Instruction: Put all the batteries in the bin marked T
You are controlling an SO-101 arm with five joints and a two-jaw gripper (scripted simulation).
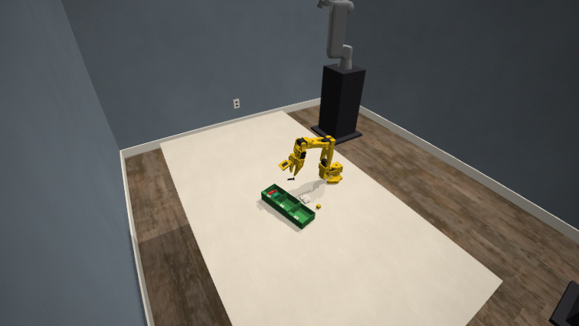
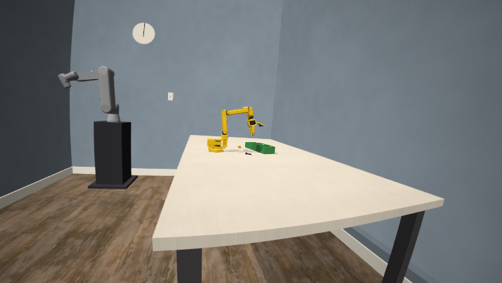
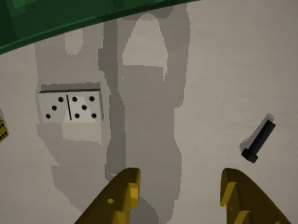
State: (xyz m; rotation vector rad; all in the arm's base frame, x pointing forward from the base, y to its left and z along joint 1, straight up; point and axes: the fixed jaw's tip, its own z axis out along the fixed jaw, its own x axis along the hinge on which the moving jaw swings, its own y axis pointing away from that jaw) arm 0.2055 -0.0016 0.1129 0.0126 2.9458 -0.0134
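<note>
A red battery (image 1: 272, 191) and a green 9 V battery (image 1: 276, 195) lie in the T bin, the end compartment at the upper left of the green bin row (image 1: 280, 210) (image 2: 269, 149) in the top view. The wrist view shows only an edge of the green bins (image 3: 50, 20), and neither battery. My gripper (image 1: 293, 173) (image 2: 252, 135) (image 3: 181, 171) is open, with nothing between its fingers. It hangs above the table, beside the T bin on the arm's side. No battery shows on the table.
A black bolt (image 1: 290, 178) (image 2: 248, 153) (image 3: 262, 140) lies on the table near the gripper. A white domino (image 1: 303, 198) (image 3: 52, 107) lies beside the bins. A yellow die (image 1: 318, 206) (image 2: 239, 146) (image 3: 2, 131) lies farther along, beyond the domino.
</note>
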